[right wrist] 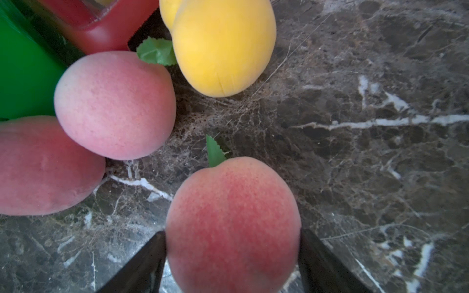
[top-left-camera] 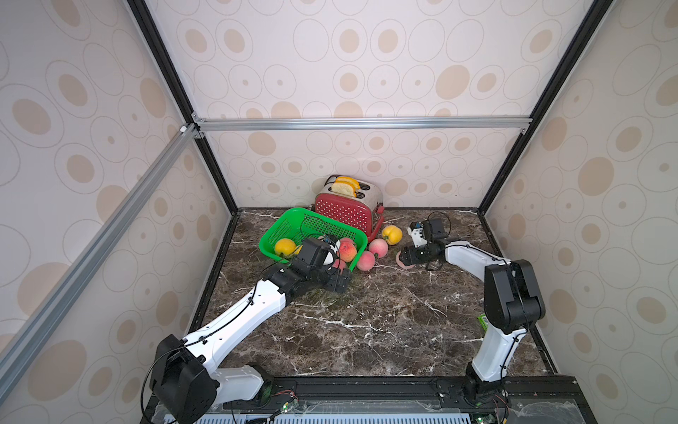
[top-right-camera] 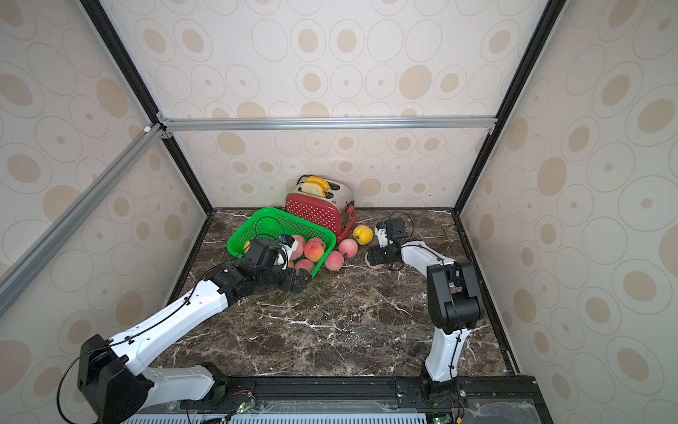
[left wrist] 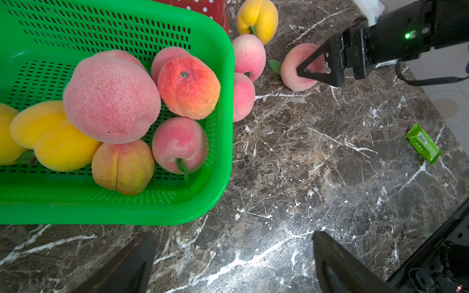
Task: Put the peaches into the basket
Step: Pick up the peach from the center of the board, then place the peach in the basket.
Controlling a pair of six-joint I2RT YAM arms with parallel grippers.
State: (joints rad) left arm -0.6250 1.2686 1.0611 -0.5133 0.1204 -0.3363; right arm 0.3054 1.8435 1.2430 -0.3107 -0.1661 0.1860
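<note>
The green basket [top-left-camera: 290, 224] [top-right-camera: 264, 220] [left wrist: 228, 106] lies at the back left and holds several peaches: a big pink one [left wrist: 111, 96], an orange-red one [left wrist: 189, 87] and a yellow one [left wrist: 53, 137]. Beside its right wall two pink peaches [top-left-camera: 378, 247] [top-left-camera: 365, 260] and a yellow peach [top-left-camera: 392, 235] [right wrist: 223, 48] lie on the marble. My right gripper [top-left-camera: 403, 257] [right wrist: 232, 232] is closing on another pink peach [left wrist: 294, 76] [right wrist: 232, 215], which rests on the table. My left gripper [top-left-camera: 339, 281] [left wrist: 233, 236] hangs open and empty by the basket's near corner.
A red white-dotted toaster [top-left-camera: 346, 209] with bread slices [top-left-camera: 345, 185] stands right behind the basket, against the back wall. A small green wrapper [left wrist: 422, 147] [top-left-camera: 483, 321] lies near the right arm's elbow. Patterned walls close in the table on three sides.
</note>
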